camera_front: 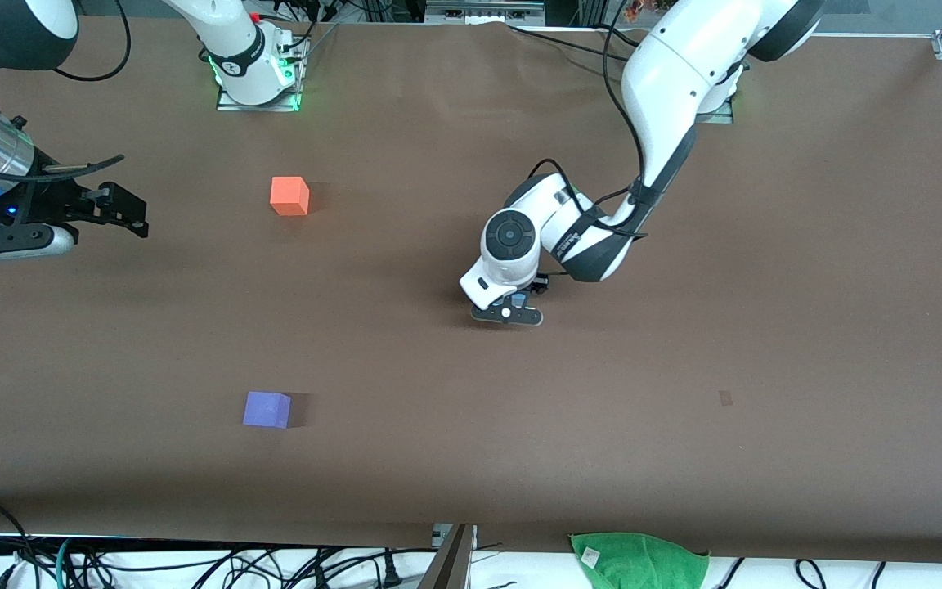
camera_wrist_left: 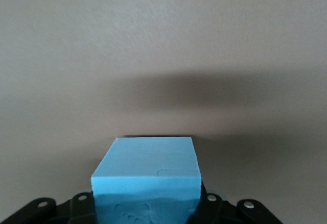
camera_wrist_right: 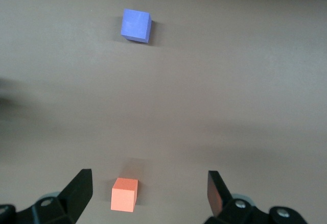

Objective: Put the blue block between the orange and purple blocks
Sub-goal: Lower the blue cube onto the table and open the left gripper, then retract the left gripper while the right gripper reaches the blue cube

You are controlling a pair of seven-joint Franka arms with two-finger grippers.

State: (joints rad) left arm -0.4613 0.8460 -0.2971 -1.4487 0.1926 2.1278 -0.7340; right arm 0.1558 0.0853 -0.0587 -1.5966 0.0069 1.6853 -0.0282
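My left gripper [camera_front: 509, 312] is low over the middle of the table, shut on the sky-blue block [camera_wrist_left: 148, 165]. The block fills the gap between the fingers in the left wrist view and is hidden under the hand in the front view. The orange block [camera_front: 289, 196] sits nearer the robots' bases and the purple block [camera_front: 266, 409] sits nearer the front camera. Both lie toward the right arm's end from my left gripper. My right gripper [camera_front: 142, 217] is open and empty, waiting in the air at the right arm's end. Its wrist view shows the orange block [camera_wrist_right: 124, 194] and the purple block [camera_wrist_right: 136, 25].
A green cloth [camera_front: 639, 560] lies off the table's front edge. Cables run along that edge. A small dark mark [camera_front: 725, 397] is on the brown table cover [camera_front: 806, 286] toward the left arm's end.
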